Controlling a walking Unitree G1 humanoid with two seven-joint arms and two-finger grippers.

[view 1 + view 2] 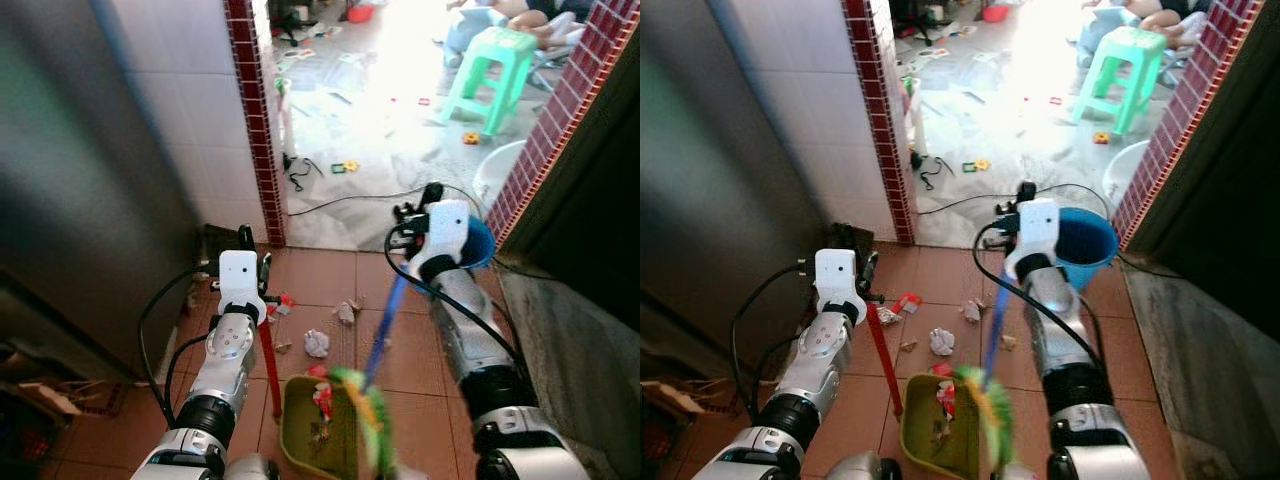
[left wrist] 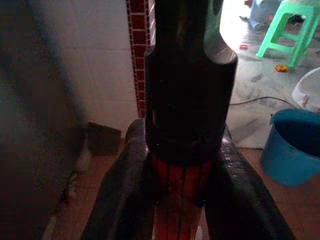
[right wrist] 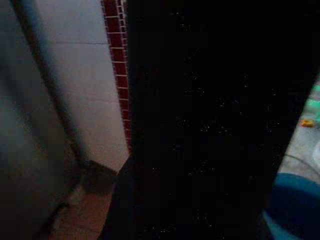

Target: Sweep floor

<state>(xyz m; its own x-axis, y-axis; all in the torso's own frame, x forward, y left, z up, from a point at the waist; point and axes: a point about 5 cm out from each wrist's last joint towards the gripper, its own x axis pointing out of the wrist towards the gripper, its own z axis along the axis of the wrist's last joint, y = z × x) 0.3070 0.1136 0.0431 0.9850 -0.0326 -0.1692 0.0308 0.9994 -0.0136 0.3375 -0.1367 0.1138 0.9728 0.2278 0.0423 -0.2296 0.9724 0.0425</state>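
Left gripper (image 2: pixel 182 200) clamps the stiff red dustpan handle (image 1: pixel 268 365); right gripper (image 1: pixel 415 222) carries the light blue broom (image 1: pixel 385 335), finger state unclear. Green dustpan (image 1: pixel 315 425) sits near; feather-light paper scraps (image 1: pixel 316 343) lie just beyond.

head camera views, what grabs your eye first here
The two silver arms at work: the left claw grips the red handle of a yellow-green plastic dustpan, while the right claw holds a blue-handled broom sweeping into it. Crumpled white paper scraps litter the terracotta tiles ahead.
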